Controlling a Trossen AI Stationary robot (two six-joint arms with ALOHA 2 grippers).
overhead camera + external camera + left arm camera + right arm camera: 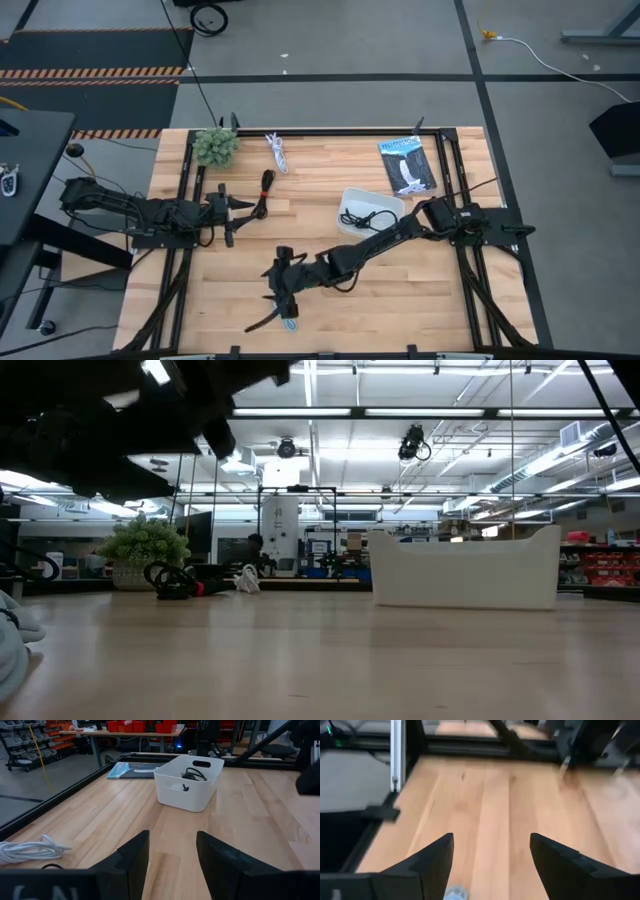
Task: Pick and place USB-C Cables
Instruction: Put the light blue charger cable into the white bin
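Note:
The light blue-grey cable (291, 320) lies on the table near its near edge, and a bit of it (455, 894) shows low between my right gripper's open fingers. That gripper (284, 297) (491, 865) hovers well above it. The black cable with the red band (265, 193) (180, 581) lies just beyond my open left gripper (241, 208) (172, 855). The white cable (277, 151) (30, 851) lies by the far edge. The plain black cable (366, 218) (193, 773) rests inside the white tray (352, 199) (187, 795).
A small potted plant (215, 146) (146, 548) stands at the far left corner. The flat black packet with the blue label (407, 165) (132, 770) lies beyond the tray (465, 570). Black frame rails run along the table edges. Bare wood lies between the two grippers.

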